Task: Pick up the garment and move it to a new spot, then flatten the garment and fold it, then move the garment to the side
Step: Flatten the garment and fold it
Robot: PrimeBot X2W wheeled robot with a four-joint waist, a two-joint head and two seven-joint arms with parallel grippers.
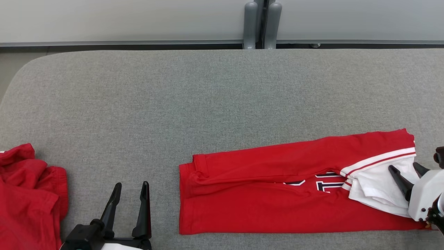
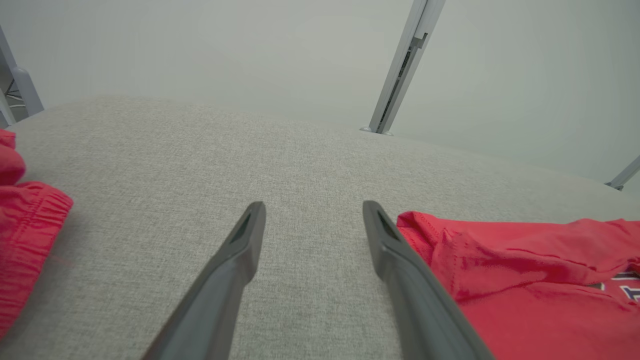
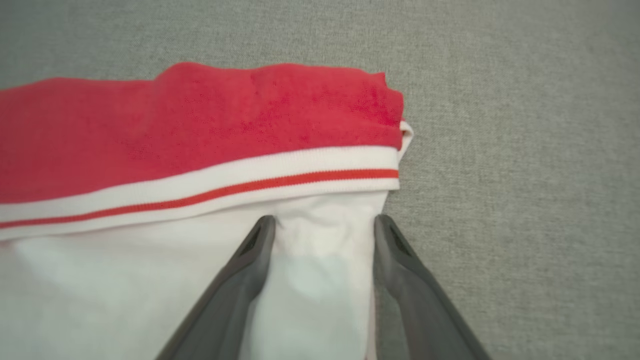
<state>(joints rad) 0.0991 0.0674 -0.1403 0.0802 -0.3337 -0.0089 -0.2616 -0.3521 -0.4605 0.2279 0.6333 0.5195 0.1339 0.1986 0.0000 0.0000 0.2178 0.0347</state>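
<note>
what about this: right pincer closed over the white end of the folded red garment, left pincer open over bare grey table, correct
No. The right pincer is open over the white end of the folded red garment, fingers apart in the right wrist view; left pincer open over bare grey table.

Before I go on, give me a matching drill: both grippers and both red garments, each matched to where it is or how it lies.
Column one:
1. left gripper
2. right gripper
3. folded red shirt
4. crumpled red garment

Column two:
A. bunched at the left edge of the grey table
B. open, fingers over the shirt's white end
C. open, over bare grey surface between the garments
D. lying in a long band, right of centre

Pairs: 1-C, 2-B, 3-D, 4-A
</note>
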